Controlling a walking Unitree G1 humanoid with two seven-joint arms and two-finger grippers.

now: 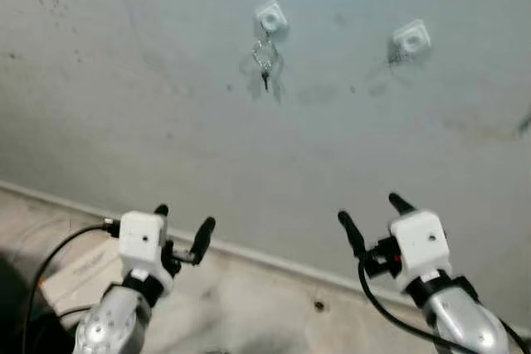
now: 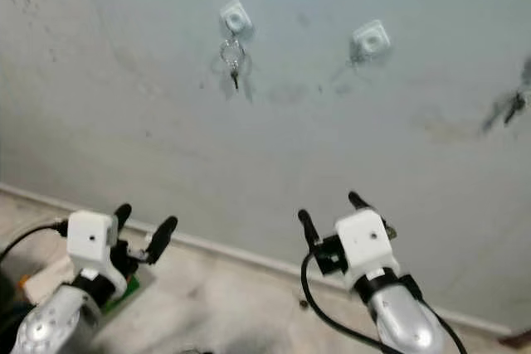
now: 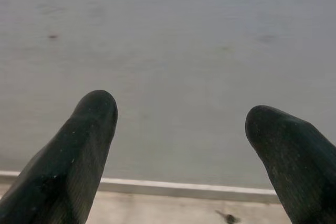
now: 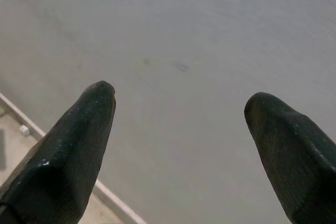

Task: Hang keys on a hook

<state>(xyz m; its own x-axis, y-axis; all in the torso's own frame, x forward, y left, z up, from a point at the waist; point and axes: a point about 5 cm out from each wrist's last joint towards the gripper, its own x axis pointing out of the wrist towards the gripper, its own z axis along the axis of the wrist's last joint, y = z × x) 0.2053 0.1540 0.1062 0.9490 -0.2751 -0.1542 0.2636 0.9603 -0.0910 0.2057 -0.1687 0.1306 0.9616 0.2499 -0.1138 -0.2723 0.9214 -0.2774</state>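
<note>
A small bunch of keys (image 1: 264, 59) on a metal ring hangs from a white square hook (image 1: 271, 16) high on the grey wall. A second white hook (image 1: 411, 37) sits to its right with nothing on it. Both grippers are held low, well below the hooks and pointing at the wall. My left gripper (image 1: 183, 223) is open and holds nothing, fingertips (image 3: 94, 109) wide apart. My right gripper (image 1: 371, 210) is open too, with bare wall between its fingertips (image 4: 97, 103).
A white baseboard (image 1: 274, 259) runs along the foot of the wall above a pale floor (image 1: 241, 304). Black cables (image 1: 386, 312) trail from both wrists. A hanging key (image 2: 508, 105) shows on the wall at far right.
</note>
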